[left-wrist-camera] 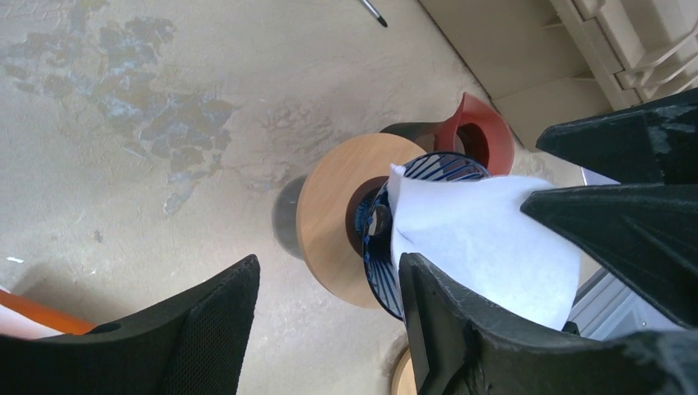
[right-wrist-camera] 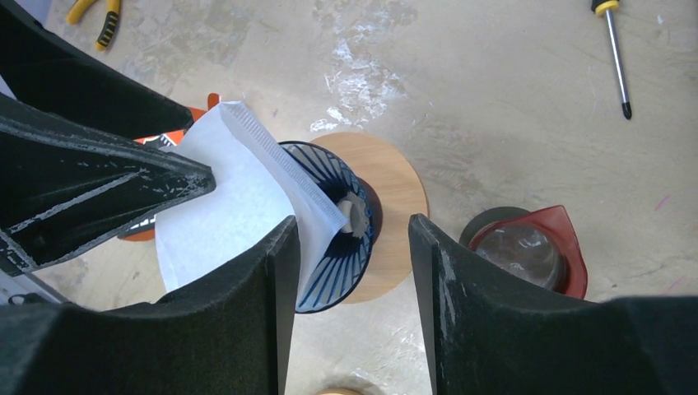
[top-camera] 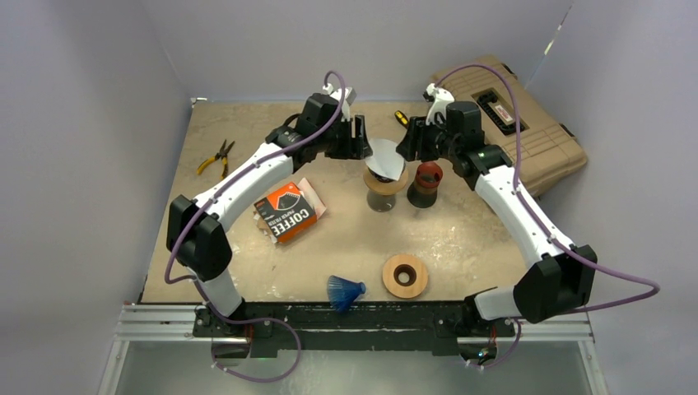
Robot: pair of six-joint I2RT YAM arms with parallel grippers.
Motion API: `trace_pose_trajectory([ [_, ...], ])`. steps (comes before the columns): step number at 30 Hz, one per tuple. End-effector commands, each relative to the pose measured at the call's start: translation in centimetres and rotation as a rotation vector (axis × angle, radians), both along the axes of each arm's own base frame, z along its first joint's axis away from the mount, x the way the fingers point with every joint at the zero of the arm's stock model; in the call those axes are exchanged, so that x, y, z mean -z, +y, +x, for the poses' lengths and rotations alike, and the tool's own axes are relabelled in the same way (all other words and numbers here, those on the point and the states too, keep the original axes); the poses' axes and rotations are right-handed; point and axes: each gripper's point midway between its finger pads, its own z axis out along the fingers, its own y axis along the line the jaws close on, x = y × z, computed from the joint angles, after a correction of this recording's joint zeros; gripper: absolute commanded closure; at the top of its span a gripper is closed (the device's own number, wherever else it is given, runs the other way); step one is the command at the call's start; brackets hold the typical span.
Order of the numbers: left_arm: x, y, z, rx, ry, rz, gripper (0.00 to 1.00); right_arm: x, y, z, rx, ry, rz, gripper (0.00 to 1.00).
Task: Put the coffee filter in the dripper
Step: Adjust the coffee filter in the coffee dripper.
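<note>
Pale lavender walls (top-camera: 247, 41) enclose worn, stained beige tabletop (top-camera: 461, 247); aluminium rail (top-camera: 156, 322) along near edge; soft even light.

On the table (top-camera: 469, 239), a coffee box (top-camera: 288, 212); pliers (top-camera: 216, 156) left of it, a wooden ring (top-camera: 405, 276) and perhaps a blue cone (top-camera: 346, 290) right.

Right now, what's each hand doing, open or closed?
Left hand: open, gripping nothing.
Right hand: open, gripping nothing.
Coffee filter leans in the dripper, ungripped.

Top view looks down from high at six o'clock over the whole table (top-camera: 481, 239). Wrist views hang close, looking down, left toward one, right toward eleven, and all three share the dripper (right-wrist-camera: 333, 267) and filter (right-wrist-camera: 222, 206).
</note>
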Motion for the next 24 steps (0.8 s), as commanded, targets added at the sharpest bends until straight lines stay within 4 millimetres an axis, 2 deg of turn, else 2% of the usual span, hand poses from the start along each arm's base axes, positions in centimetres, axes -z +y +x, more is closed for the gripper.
trace_pose_trajectory([
  [1,-0.6,0.5,0.1,-0.012,-0.023,-0.001,0.38,0.4,-1.0,0.2,0.031,0.004,0.001,0.48],
  [8,0.7,0.1,0.4,-0.007,0.001,0.004,0.38,1.8,-1.8,0.4,0.020,0.042,0.035,0.51],
  [15,1.9,0.1,0.7,-0.013,0.016,0.026,0.39,2.8,-1.6,0.2,-0.014,0.063,0.072,0.53],
  [24,2.6,1.6,1.3,-0.082,0.008,0.091,0.41,3.2,-2.2,0.4,0.003,0.071,0.077,0.54],
])
